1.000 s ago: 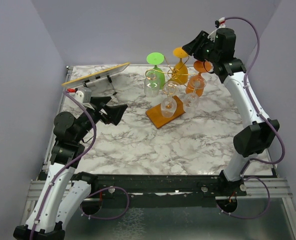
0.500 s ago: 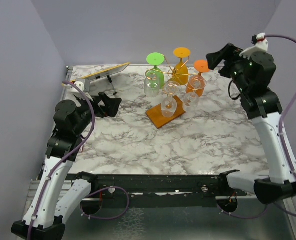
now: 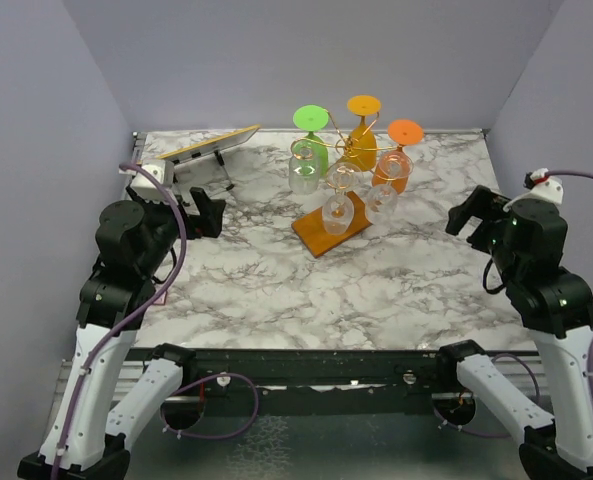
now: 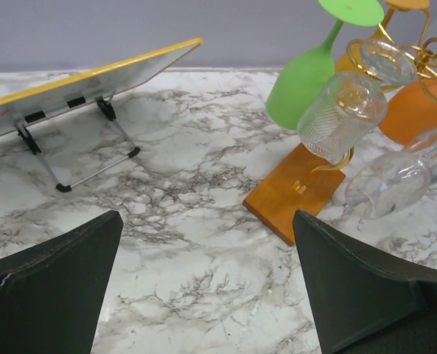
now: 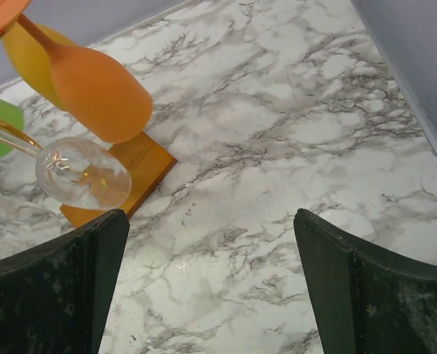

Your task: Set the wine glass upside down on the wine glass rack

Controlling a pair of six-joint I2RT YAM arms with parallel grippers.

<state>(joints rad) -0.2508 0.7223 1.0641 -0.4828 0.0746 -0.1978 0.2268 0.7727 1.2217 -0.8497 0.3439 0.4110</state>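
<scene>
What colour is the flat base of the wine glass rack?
Orange-brown; the base shows best in the left wrist view.

surface (image 3: 276, 290) looked glossy marble | wine glass rack (image 4: 284, 195) was shiny gold wire, smooth wood base | orange glass (image 5: 100, 92) looked matt

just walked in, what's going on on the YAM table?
Nothing is being handled right now. The left gripper and right gripper are both open and empty, each over the bare marble table, apart from the wine glass rack. The rack carries a green glass, a yellow glass, an orange glass and clear glasses, all upside down. I see no glass off the rack, so the placing looks done.
</scene>
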